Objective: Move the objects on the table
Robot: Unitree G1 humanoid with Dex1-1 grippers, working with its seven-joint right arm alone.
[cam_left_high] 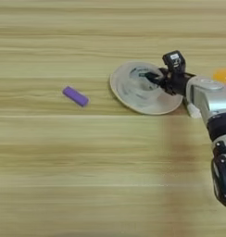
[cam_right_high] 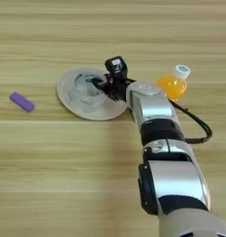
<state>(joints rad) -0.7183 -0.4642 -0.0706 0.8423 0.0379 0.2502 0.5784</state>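
A round beige plate (cam_left_high: 133, 99) lies right of the table's middle. The wide clear tape roll (cam_left_high: 139, 85) rests flat on it. My right gripper (cam_left_high: 153, 77) reaches in from the right and sits at the roll's right rim, over the plate. The small purple block (cam_left_high: 75, 96) lies alone on the wood, well left of the plate. The orange juice bottle (cam_right_high: 172, 84) with its white cap (cam_right_high: 182, 71) lies just right of my wrist. A white stub (cam_left_high: 193, 111) peeks out under my forearm; it looks like the glue stick's end, the rest being hidden.
The light wooden table (cam_left_high: 87, 176) fills both views. My silver forearm (cam_right_high: 152, 109) runs from the bottom right up to the plate, with a black cable (cam_right_high: 198, 125) looping off its right side.
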